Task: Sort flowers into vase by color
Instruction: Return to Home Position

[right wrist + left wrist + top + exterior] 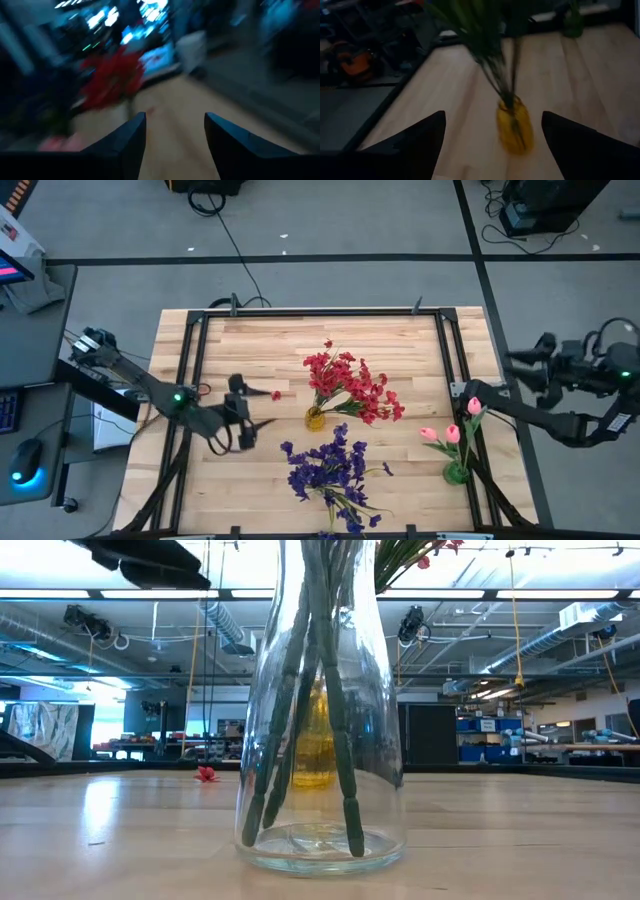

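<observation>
Red flowers stand with their stems in a small yellow vase at the table's middle. Purple flowers stand in a clear glass vase near the front edge, their stem ends on its bottom. Pink tulip buds stand in a green vase at the right. My left gripper hovers open to the left of the yellow vase, pointing at it, with nothing between its fingers. My right gripper is raised beyond the table's right edge, open and holding nothing.
A loose red petal lies on the wood left of the yellow vase. A black metal frame runs along the table's left, far and right edges. Bare wood lies between the left gripper and the vases.
</observation>
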You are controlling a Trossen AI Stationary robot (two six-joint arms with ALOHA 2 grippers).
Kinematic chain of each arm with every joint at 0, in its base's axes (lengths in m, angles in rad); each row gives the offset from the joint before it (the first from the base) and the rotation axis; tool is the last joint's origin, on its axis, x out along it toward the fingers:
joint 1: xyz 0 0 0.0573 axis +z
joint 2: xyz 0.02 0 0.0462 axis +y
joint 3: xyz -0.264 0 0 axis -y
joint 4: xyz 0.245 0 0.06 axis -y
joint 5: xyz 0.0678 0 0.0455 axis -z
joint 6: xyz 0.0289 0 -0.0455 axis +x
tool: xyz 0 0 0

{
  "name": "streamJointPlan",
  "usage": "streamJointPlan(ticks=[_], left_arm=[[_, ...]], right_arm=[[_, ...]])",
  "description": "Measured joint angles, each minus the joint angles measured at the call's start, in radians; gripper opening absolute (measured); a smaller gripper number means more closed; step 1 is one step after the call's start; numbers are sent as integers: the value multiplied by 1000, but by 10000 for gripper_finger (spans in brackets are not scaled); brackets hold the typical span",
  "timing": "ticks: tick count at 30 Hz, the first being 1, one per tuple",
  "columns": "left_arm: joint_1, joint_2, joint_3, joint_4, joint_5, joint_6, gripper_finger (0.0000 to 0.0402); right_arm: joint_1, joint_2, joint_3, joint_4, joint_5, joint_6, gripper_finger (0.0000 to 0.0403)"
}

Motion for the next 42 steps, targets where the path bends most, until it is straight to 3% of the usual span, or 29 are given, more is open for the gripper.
streamJointPlan(ticks=[2,6,9,14,21,26,34,38,42], left_arm=[[26,-55,0,-15,5,4,335],[82,-165,0,-109,73,165,335],[131,-243,0,-232,182,234,335],[232,-338,0,-401,349,187,335],[320,-402,-2,-393,395,278,335],[360,-437,-121,-257,407,250,335],[373,-449,-396,259,413,225,335],[373,-448,-424,293,413,230,335],[373,-448,-425,297,413,229,335]], right_arm=[[14,0,0,75,115,-34,208],[65,0,-1,166,297,-26,208],[134,8,-2,134,372,19,208],[275,43,-43,121,461,42,208],[491,63,-117,137,631,68,202],[651,63,-139,137,718,102,185],[891,29,-143,139,797,198,160],[981,-4,-200,140,762,258,151],[1035,-57,-345,196,765,264,149]])
